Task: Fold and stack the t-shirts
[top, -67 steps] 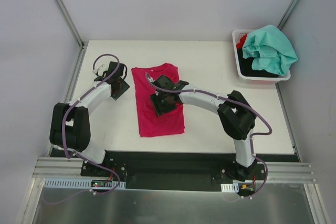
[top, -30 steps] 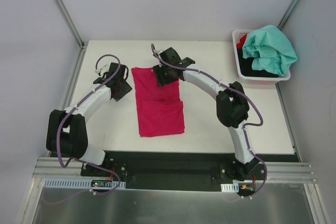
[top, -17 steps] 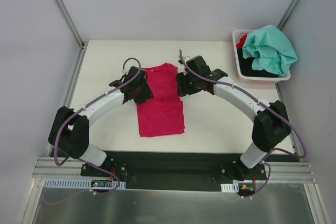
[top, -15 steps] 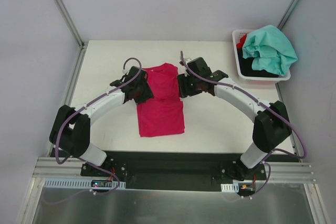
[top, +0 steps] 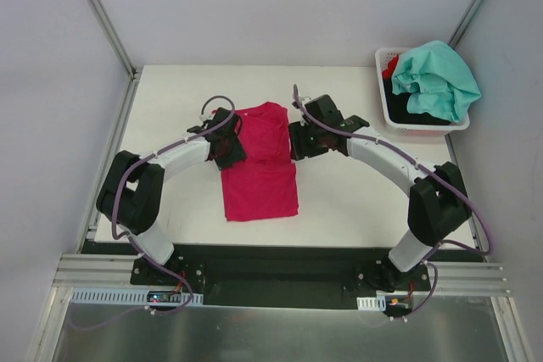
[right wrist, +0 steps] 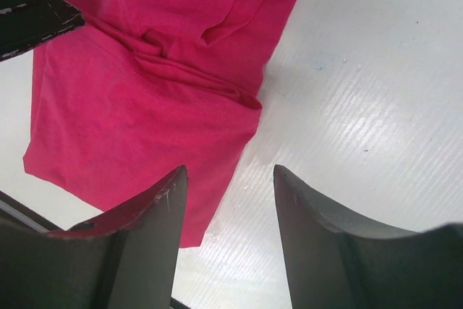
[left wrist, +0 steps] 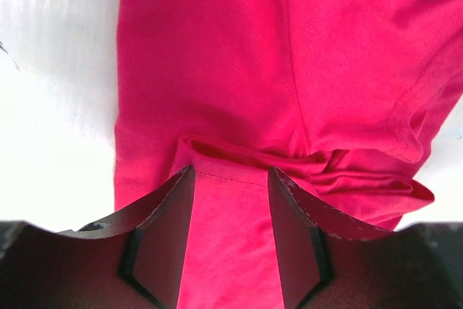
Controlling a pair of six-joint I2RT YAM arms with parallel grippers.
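Top view. Pink t-shirt (top: 259, 167) lay flat mid-tabletop (top: 170, 91), already narrowed into a long strip. Left tool (top: 227, 148) sat at its left edge and right tool (top: 299, 142) at its right edge, level with each other about a third of the way down from the far end. Teal t-shirt (top: 437, 78) was heaped over the white basket (top: 424, 128) at the far right corner. Only scraps of black cloth (top: 407, 108) and red cloth (top: 390, 63) showed under it. Both tools' tips were hidden under their own wrists here, and no label could be made out.

Left wrist view. Fingers (left wrist: 163, 244) stood partly apart with nothing clamped, straddling pink cloth just short of a bunched ridge (left wrist: 289, 161). Whether the tips touched the cloth, I could not tell. Risk: closing here might catch only the top layer or the ridge, and the fold would then drag crooked. Collar and hem were cut off.

Right wrist view. Fingers (right wrist: 145, 236) were parted and empty, one over the shirt's edge and one over bare tabletop. Risk: a pinch this near the edge could slip off. If one side then lifted alone, the shirt would skew. How many layers lay at this edge was unclear
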